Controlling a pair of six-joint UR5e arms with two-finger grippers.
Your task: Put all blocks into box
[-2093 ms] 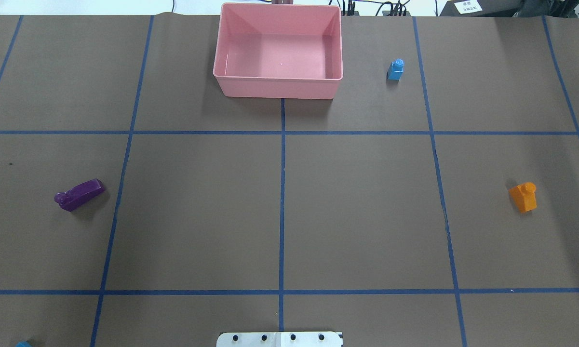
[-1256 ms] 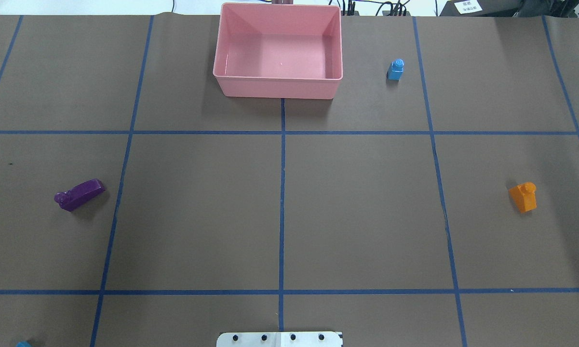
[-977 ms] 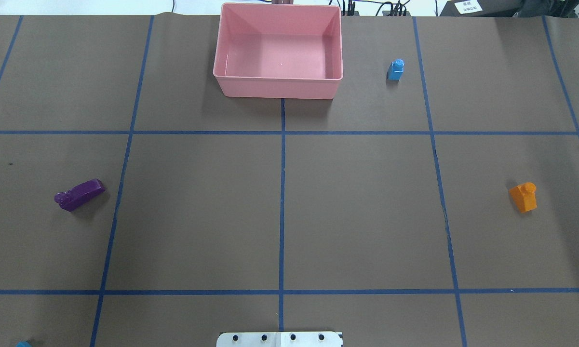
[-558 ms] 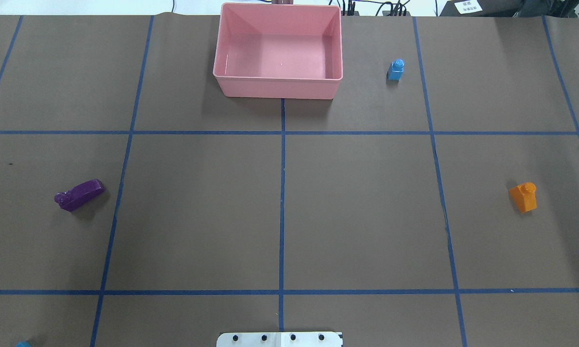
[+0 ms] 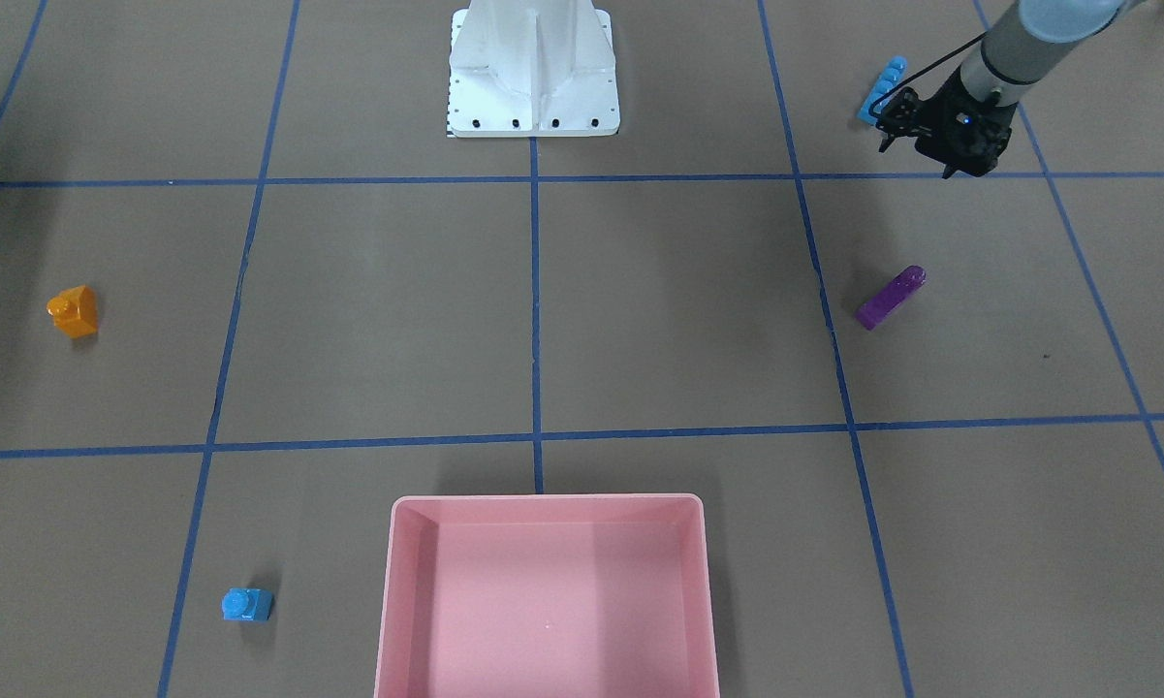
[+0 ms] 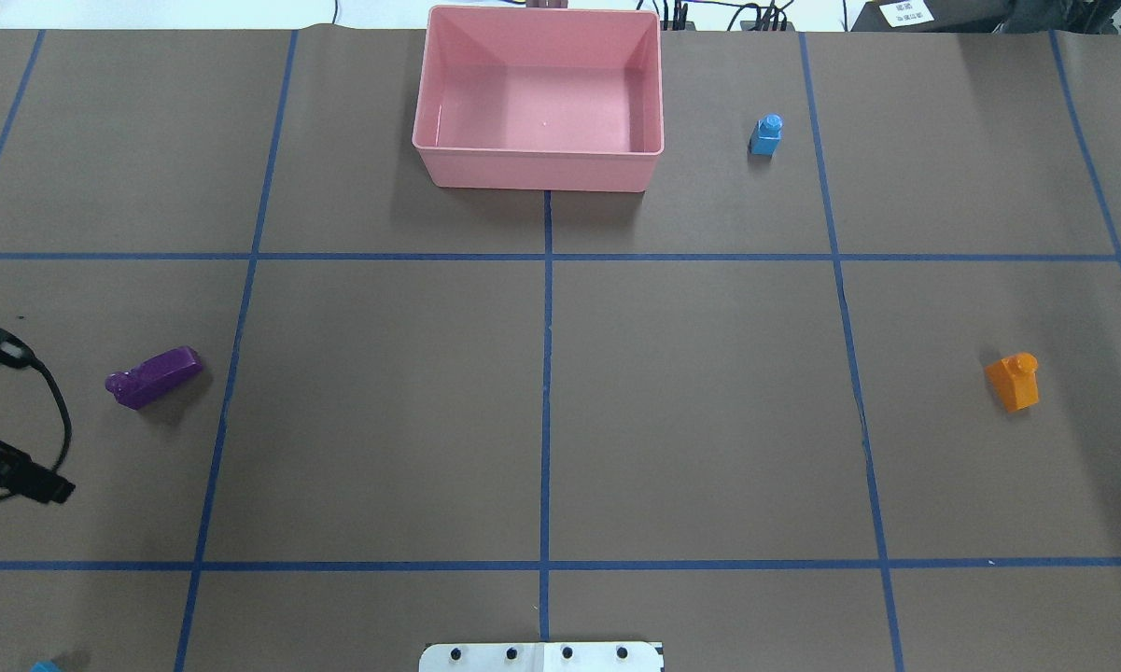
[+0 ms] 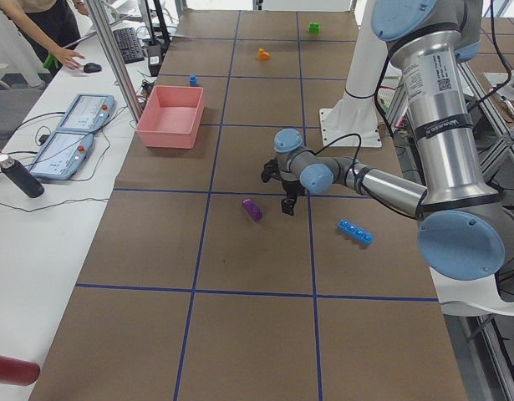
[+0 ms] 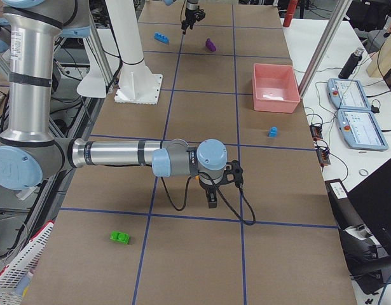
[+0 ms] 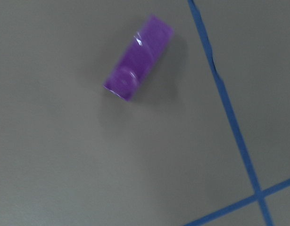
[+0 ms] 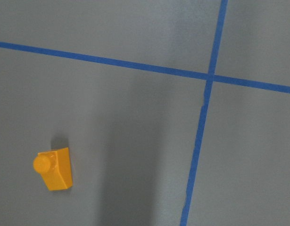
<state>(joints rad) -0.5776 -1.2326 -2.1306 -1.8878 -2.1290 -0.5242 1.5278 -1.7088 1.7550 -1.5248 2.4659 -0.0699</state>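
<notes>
The left end effector is open; it has been brought near the long purple plastic brick.

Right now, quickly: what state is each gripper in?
Left gripper: open, holding nothing.
Right gripper: open, holding nothing.

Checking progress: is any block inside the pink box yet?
No, the box shows only bare pink floor; the purple block and orange block lie outside it.
</notes>
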